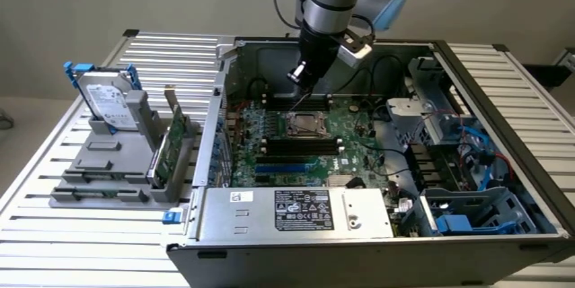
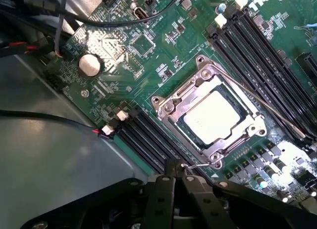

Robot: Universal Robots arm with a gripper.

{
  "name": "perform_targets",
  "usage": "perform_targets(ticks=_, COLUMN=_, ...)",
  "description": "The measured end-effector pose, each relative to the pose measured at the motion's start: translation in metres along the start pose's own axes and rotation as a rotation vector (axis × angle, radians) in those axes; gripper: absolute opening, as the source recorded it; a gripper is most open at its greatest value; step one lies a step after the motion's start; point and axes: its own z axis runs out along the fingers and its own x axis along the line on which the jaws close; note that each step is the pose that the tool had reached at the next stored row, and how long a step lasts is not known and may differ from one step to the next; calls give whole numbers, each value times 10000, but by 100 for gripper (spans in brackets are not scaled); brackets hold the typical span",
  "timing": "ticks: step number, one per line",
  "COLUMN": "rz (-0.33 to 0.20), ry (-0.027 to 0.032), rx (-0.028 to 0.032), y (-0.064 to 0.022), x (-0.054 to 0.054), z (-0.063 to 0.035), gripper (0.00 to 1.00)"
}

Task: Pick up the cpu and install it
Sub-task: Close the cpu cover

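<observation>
1. You have the computer case [image 1: 359, 261] open on the desk [image 1: 54, 234].
2. The cpu [image 2: 213, 115] sits in the socket frame [image 2: 171, 108]; whether it's latched is unclear.
3. The gripper [image 1: 301, 85] has its fingers [image 2: 163, 184] pressed together beside the lever hook [image 2: 194, 164]: snagging it could shift the cpu.

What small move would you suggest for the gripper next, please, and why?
Probably a slight descent onto the wire lever at its hooked end. The cpu already lies inside the socket frame, and the gripper, shut and empty, hangs right beside that hook. Whether the lever is latched I cannot tell.
</observation>
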Motion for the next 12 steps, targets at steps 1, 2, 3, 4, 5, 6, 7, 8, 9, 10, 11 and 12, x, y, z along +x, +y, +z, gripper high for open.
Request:
perform_targets(ticks=1, rz=-1, ry=0, rx=0, y=-1, x=-1, z=2, gripper=11)
perform_targets(ticks=2, rz=0, ry=0, rx=0, y=-2, x=-2, z=4, gripper=11)
perform_targets(ticks=3, rz=-1, ry=2, rx=1, y=-3, x=-4, z=6, gripper=11)
perform_targets(ticks=4, rz=0, ry=3, rx=1, y=-3, x=-4, z=10, gripper=11)
perform_targets(ticks=5, rz=-1, ry=1, rx=1, y=-3, x=-4, z=11, gripper=11)
perform_targets(ticks=6, rz=0, ry=1, rx=0, y=-3, x=-4, z=12, gripper=11)
perform_targets(ticks=7, rz=0, ry=1, rx=0, y=-3, x=-4, z=13, gripper=11)
perform_targets(ticks=8, rz=0, ry=1, rx=1, y=-3, x=-5, z=13, gripper=11)
perform_targets(ticks=9, rz=0, ry=1, rx=0, y=-3, x=-4, z=14, gripper=11)
perform_targets(ticks=10, rz=-1, ry=2, rx=1, y=-3, x=-4, z=14, gripper=11)
perform_targets(ticks=11, rz=-1, ry=2, rx=0, y=-3, x=-4, z=14, gripper=11)
perform_targets(ticks=12, rz=0, ry=3, rx=1, y=-3, x=-4, z=14, gripper=11)
